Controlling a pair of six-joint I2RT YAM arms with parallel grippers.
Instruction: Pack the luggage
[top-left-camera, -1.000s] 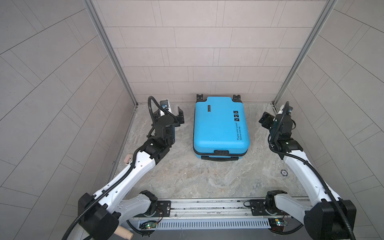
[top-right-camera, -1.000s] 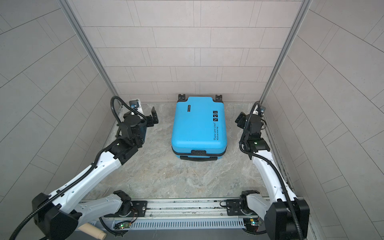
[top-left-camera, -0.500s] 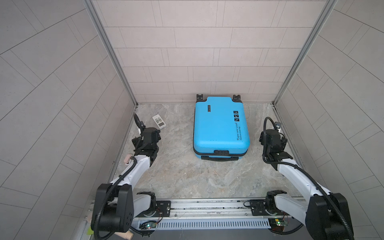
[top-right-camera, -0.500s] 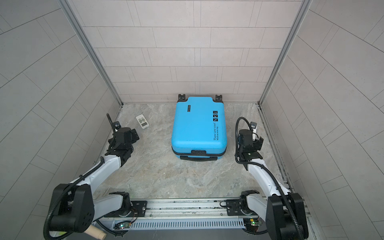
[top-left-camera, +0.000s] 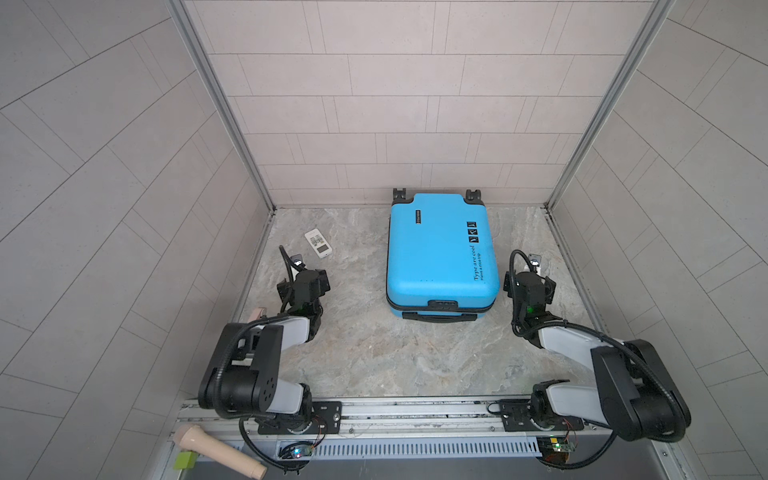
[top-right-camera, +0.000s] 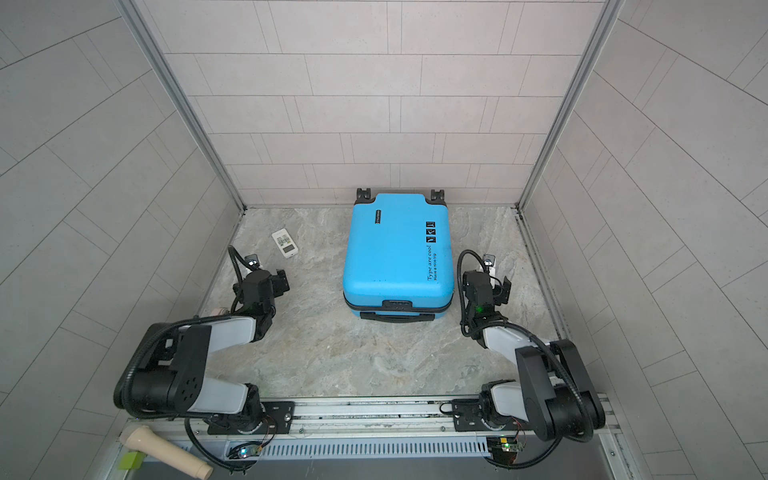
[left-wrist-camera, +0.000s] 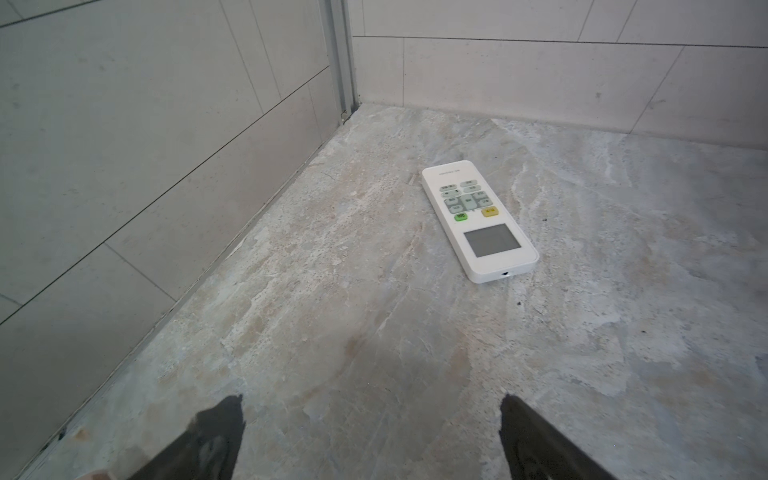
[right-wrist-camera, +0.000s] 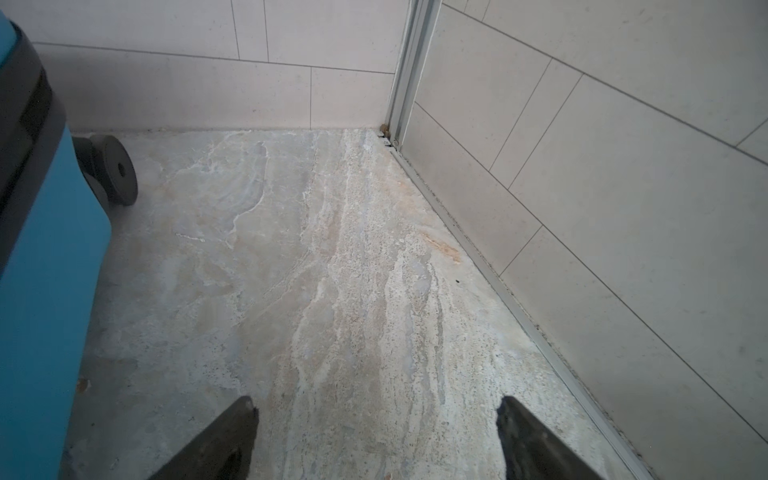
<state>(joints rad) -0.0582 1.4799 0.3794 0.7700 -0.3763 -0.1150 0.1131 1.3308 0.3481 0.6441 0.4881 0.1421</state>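
Both your arms have folded back toward the front rail since a second ago, uncovering the white remote (top-left-camera: 318, 244) that the left one hid; the luggage (top-left-camera: 442, 253) has not shifted. The marbled tabletop (top-left-camera: 374, 357) has pale tiled walls on three sides. The luggage lies flat and closed at the back middle, blue shell up, with its wheels toward the rear wall and its black handle toward the rail. Your left gripper (left-wrist-camera: 370, 409) hangs low over bare stone on the left, jaws spread wide with nothing between them, facing the remote. Your right gripper (right-wrist-camera: 376, 409) sits just beside the luggage's right flank without touching it, jaws likewise wide apart and empty. The remote lies face up near the left wall, well apart from the luggage. The right wrist view shows one black wheel (right-wrist-camera: 118, 168) at the shell's far corner.
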